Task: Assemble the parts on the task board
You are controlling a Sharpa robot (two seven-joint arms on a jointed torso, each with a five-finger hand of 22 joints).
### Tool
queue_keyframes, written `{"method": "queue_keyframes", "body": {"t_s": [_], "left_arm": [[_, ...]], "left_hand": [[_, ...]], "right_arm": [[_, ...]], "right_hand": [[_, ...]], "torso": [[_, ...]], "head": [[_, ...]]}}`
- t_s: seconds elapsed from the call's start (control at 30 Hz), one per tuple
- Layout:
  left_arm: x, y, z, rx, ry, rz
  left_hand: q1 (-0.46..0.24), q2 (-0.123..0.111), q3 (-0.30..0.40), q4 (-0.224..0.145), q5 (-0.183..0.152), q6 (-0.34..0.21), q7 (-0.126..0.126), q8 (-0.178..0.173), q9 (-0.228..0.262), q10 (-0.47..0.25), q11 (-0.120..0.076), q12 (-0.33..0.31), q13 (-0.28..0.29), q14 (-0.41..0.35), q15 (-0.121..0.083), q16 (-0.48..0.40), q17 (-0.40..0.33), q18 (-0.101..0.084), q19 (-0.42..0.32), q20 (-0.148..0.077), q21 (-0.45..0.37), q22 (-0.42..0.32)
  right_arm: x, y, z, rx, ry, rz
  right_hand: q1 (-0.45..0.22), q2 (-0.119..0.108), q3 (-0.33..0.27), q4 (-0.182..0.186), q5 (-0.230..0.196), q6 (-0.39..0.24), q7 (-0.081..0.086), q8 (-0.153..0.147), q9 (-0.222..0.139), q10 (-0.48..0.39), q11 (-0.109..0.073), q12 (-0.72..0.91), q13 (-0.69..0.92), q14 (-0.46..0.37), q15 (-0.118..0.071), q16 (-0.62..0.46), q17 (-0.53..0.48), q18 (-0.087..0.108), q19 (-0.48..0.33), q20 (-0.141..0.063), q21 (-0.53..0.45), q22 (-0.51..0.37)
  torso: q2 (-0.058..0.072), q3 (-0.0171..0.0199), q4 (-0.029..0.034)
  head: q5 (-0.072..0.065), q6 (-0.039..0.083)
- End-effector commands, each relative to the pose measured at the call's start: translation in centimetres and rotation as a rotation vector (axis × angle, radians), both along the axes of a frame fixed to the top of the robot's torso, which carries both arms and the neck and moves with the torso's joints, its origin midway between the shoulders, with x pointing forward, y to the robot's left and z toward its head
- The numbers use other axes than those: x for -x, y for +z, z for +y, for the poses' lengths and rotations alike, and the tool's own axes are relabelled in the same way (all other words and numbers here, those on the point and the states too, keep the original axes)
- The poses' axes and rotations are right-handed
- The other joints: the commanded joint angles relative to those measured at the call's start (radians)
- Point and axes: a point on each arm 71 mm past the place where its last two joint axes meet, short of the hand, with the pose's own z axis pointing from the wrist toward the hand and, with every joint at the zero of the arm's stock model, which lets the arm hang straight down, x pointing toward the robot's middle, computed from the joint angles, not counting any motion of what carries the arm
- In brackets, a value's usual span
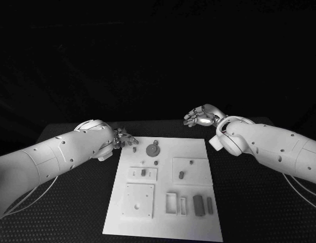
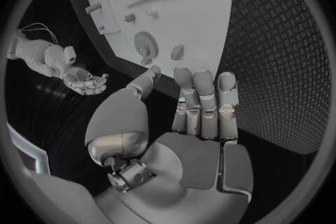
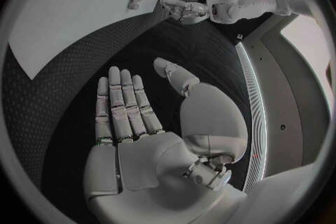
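The white task board (image 1: 194, 152) lies in the middle of the table. On its far end sit a gear-shaped part (image 1: 152, 149) and two small pieces (image 1: 134, 150) (image 1: 157, 162). Short pegs stand in two raised square plates (image 1: 143, 172) (image 1: 180, 175). Dark bars (image 1: 198, 204) lie near the front right. My left hand (image 1: 123, 139) hovers at the board's far left corner, fingers partly curled and holding nothing; the left wrist view shows this hand (image 2: 189, 117) near the gear (image 2: 145, 43). My right hand (image 1: 201, 117) is lifted beyond the far right corner; the right wrist view shows its palm (image 3: 140, 117) flat and bare.
A larger square plate (image 1: 139, 200) and two slim frames (image 1: 177, 203) sit at the board's near end. Black textured table (image 1: 78, 202) surrounds the board on both sides. Cables trail under each forearm.
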Motion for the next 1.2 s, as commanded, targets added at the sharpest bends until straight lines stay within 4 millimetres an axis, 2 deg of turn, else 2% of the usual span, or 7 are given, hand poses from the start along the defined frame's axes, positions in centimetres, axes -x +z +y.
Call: {"method": "queue_keyframes", "body": {"t_s": [0.03, 0.3, 0.53, 1.0, 1.2], "left_arm": [[0.03, -0.29, -0.21, -0.032, -0.038, 0.010], [-0.03, -0.53, -0.27, -0.046, -0.040, 0.016], [0.10, -0.69, -0.52, -0.053, -0.055, 0.040], [0.12, -0.82, -0.53, -0.060, -0.064, 0.060], [0.13, -0.87, -0.67, -0.060, -0.071, 0.068]], "left_hand": [[0.000, -0.015, -0.001, 0.009, -0.005, -0.006, 0.000, -0.006, -0.001, -0.002, 0.006, -0.005, 0.002, -0.001, 0.005, -0.004, -0.001, -0.006, -0.010, -0.129, -0.005, 0.000], [-0.008, -0.026, -0.001, 0.032, -0.006, -0.007, 0.001, -0.006, -0.002, -0.003, 0.007, -0.005, 0.003, -0.002, 0.006, -0.003, -0.002, -0.005, -0.011, -0.127, -0.007, 0.002], [-0.002, -0.023, 0.001, 0.042, -0.006, 0.005, -0.002, 0.001, 0.001, 0.000, 0.005, -0.004, 0.005, -0.001, 0.004, 0.000, -0.001, -0.004, -0.011, -0.127, -0.006, 0.005], [0.020, 0.016, -0.017, 0.032, -0.003, 0.031, -0.009, 0.017, 0.006, 0.006, -0.001, -0.003, 0.007, -0.002, 0.000, 0.006, 0.000, -0.003, -0.014, -0.128, -0.005, 0.013], [0.033, 0.053, -0.034, 0.010, -0.001, 0.040, -0.011, 0.021, 0.004, 0.009, -0.003, -0.006, 0.006, -0.003, -0.001, 0.009, 0.000, -0.004, -0.016, -0.129, -0.006, 0.018]], "right_arm": [[0.10, 0.06, 0.24, -0.004, 0.018, -0.002], [0.07, 0.06, 0.35, -0.004, 0.018, -0.003], [0.08, 0.06, 0.42, -0.005, 0.020, -0.003], [0.07, 0.06, 0.52, -0.005, 0.021, -0.003], [0.06, 0.06, 0.55, -0.005, 0.022, -0.004]], "right_hand": [[0.004, 0.001, -0.005, 0.000, 0.006, -0.004, 0.001, 0.001, -0.002, 0.005, -0.001, -0.005, -0.001, 0.000, 0.006, -0.006, -0.002, -0.017, -0.006, 0.000, -0.004, 0.002], [0.004, 0.001, -0.005, 0.000, 0.006, -0.004, 0.001, 0.001, -0.002, 0.005, -0.001, -0.005, -0.001, 0.000, 0.006, -0.006, -0.002, -0.017, -0.006, 0.000, -0.004, 0.002], [0.003, 0.001, -0.005, 0.000, 0.006, -0.004, 0.001, 0.002, -0.002, 0.005, -0.001, -0.006, -0.001, 0.001, 0.006, -0.006, -0.002, -0.017, -0.006, 0.000, -0.004, 0.002], [0.003, 0.002, -0.005, 0.000, 0.007, -0.004, 0.001, 0.002, -0.002, 0.005, -0.001, -0.006, -0.001, 0.001, 0.006, -0.007, -0.002, -0.017, -0.006, 0.000, -0.004, 0.002], [0.003, 0.002, -0.005, 0.000, 0.007, -0.004, 0.001, 0.002, -0.002, 0.006, -0.001, -0.006, -0.001, 0.001, 0.006, -0.007, -0.002, -0.017, -0.006, 0.000, -0.004, 0.002]], "torso": [[0.005, 0.0011, -0.0044], [0.004, 0.0014, -0.0021], [0.003, 0.0004, -0.0015], [0.004, 0.0005, -0.0015], [0.004, 0.0007, -0.0028]], "head": [[0.001, 0.002], [-0.003, -0.002], [-0.003, -0.005], [-0.002, -0.007], [-0.002, -0.008]]}}
